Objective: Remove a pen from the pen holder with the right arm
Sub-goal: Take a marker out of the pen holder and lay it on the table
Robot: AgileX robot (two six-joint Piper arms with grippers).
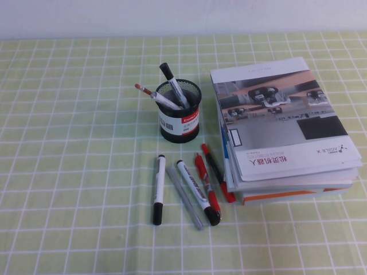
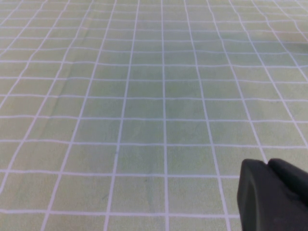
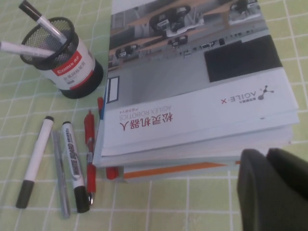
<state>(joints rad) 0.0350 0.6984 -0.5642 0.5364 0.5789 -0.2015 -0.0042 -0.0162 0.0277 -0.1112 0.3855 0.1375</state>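
A black mesh pen holder (image 1: 180, 112) (image 3: 67, 57) stands upright mid-table. Two pens lean out of it: a black-capped marker (image 1: 174, 85) (image 3: 42, 20) and a red-tipped white pen (image 1: 155, 96) (image 3: 19, 48). Neither arm shows in the high view. In the right wrist view my right gripper (image 3: 267, 154) is shut and empty, hovering near the front corner of the book stack (image 3: 192, 77), well away from the holder. My left gripper (image 2: 267, 163) is shut too, over bare green checked cloth.
Several loose pens lie in front of the holder: a white marker (image 1: 159, 189), a grey pen (image 1: 184, 197), another white marker (image 1: 198, 192) and red pens (image 1: 205, 180). The stack of books (image 1: 281, 126) sits right of the holder. A checked cloth (image 1: 69, 172) covers the table.
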